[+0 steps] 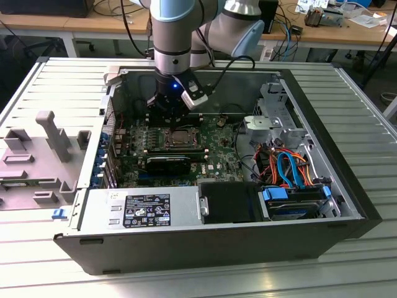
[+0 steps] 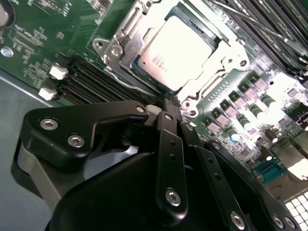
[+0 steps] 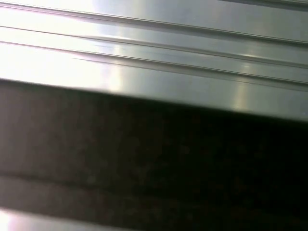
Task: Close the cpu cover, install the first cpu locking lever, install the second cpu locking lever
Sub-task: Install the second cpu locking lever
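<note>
The cpu cover (image 2: 226,60), a silvery metal frame, lies flat around the bright square processor (image 2: 180,50) on the green board (image 2: 33,43). In the exterior view the cpu cover (image 1: 166,139) sits mid-board inside the open computer case, with my gripper (image 1: 167,115) hanging straight down just behind it. The second wrist view has my gripper (image 2: 168,103) with its black fingers (image 2: 166,130) pressed together, tips right at the socket's near edge. A thin wire lever (image 2: 126,81) runs along that edge. I cannot tell whether it is latched.
A black oblong block (image 1: 169,164) lies in front of the socket, and a grey power-supply box (image 1: 142,208) at the case front. Coloured cables (image 1: 288,167) and drive bays (image 1: 294,198) fill the exterior view's right. A grey plastic fixture (image 1: 43,149) stands outside the case on the slatted table (image 3: 154,53).
</note>
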Action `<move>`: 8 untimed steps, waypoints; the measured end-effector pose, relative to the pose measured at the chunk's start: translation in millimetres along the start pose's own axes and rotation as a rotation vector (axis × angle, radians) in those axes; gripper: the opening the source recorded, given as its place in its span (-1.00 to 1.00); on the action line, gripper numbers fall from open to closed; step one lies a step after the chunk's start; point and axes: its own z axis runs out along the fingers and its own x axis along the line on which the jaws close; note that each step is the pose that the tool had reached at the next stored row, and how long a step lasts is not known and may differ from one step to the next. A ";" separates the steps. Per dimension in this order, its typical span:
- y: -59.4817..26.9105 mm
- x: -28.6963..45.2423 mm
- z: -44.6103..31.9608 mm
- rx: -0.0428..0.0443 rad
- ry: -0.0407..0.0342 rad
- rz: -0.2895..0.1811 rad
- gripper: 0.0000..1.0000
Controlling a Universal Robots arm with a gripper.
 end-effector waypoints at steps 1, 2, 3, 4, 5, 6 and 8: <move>-0.2 -1.5 0.3 0.0000 0.0001 0.000 -0.79; -0.5 -3.6 0.5 0.0000 0.0002 0.000 -0.79; -0.7 -4.7 0.5 0.0000 0.0002 -0.001 -0.79; -0.8 -5.0 0.5 0.0001 0.0002 -0.001 -0.79; -0.8 -5.7 0.4 0.0000 0.0002 -0.001 -0.79; -0.9 -6.2 0.1 -0.0005 0.0001 -0.001 -0.79; -1.1 -8.0 -1.8 -0.0035 -0.0006 -0.001 -0.79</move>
